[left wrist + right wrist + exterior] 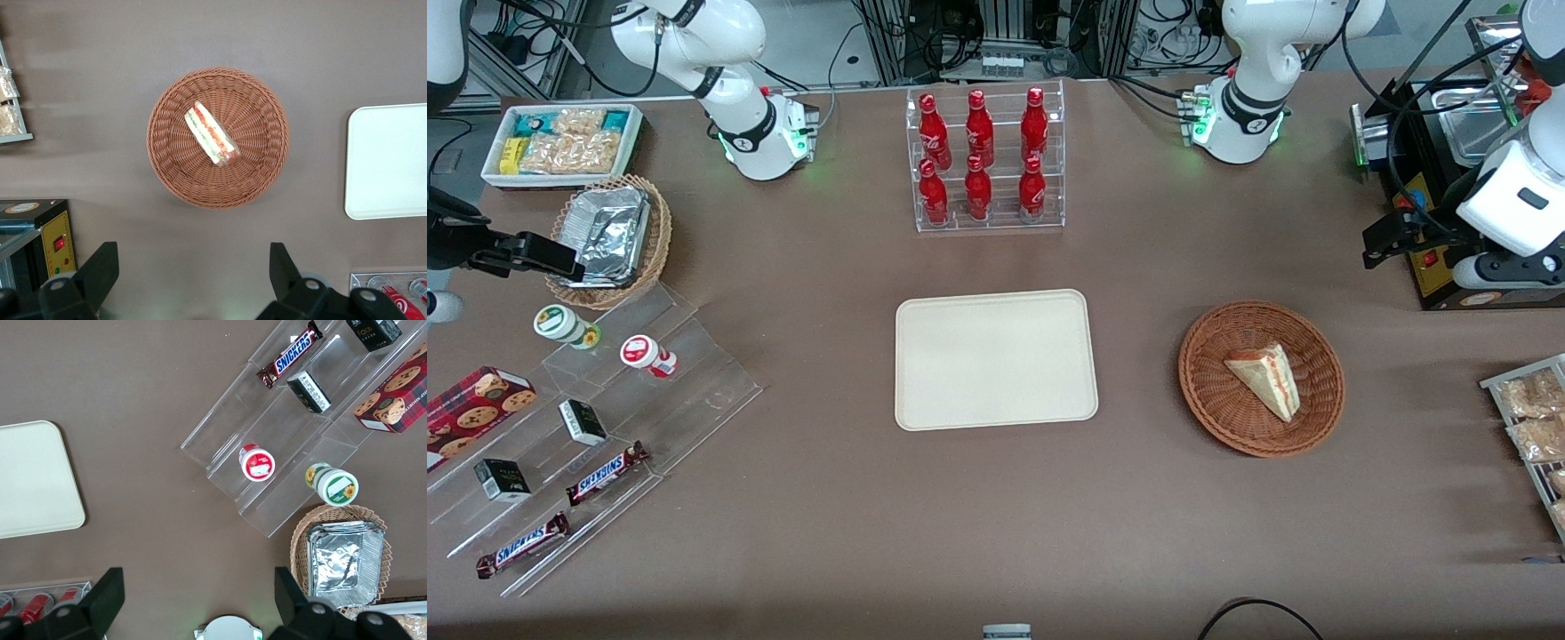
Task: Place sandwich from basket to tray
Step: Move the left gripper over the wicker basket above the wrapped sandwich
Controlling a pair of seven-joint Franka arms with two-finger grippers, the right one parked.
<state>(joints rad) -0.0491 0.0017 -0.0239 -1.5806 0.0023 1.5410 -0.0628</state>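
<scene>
The sandwich (1266, 377) (212, 134), a white bread wedge with red and green filling, lies in the round reddish-brown wicker basket (1209, 391) (167, 160). The cream tray (994, 359) (390, 163) lies flat and bare beside the basket, toward the parked arm's end of the table. My gripper (1392, 238) (193, 257) hangs high above the table, farther from the front camera than the basket and toward the working arm's end. It is open, its dark fingers (100, 267) spread wide with nothing between them.
A black appliance (1432, 267) stands by my gripper. A clear rack of red bottles (983, 160) stands farther from the front camera than the tray. Snack packets on a rack (1529, 418) lie at the working arm's end. Tiered acrylic shelves (605, 427) hold snacks at the parked arm's end.
</scene>
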